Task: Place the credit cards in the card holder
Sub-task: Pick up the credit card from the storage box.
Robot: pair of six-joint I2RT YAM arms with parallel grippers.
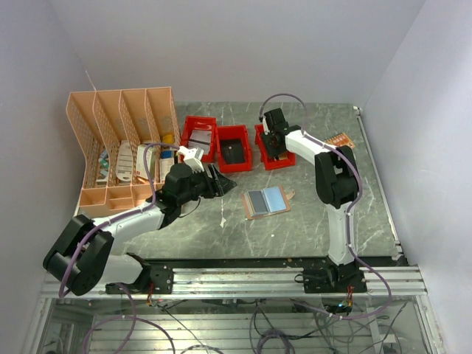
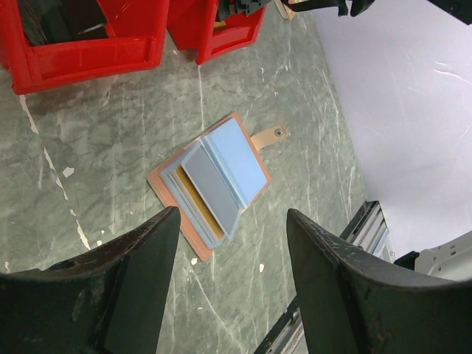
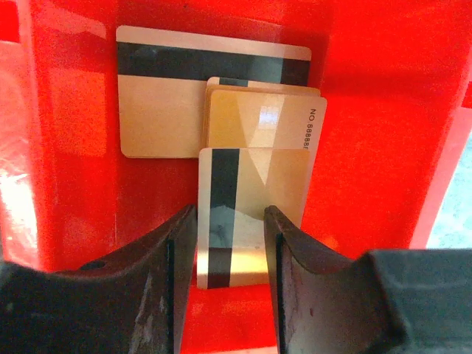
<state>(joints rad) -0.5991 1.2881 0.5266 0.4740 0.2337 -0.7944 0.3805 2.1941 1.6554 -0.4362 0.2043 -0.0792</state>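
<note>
Gold card (image 3: 254, 177) flat in bin (image 3: 369, 110) (red) beneath right gripper (image 3: 230, 221), jaws parted

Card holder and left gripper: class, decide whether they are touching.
Apart. The top external view shows bare table between the left gripper and the open card holder.

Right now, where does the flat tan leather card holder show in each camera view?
Top external: the flat tan leather card holder lies open mid-table, nearer than the red plastic bins.
Left wrist: card holder at frame centre.
Right wrist: not in it.
Shared landmark: the red plastic bins, in all three.
</note>
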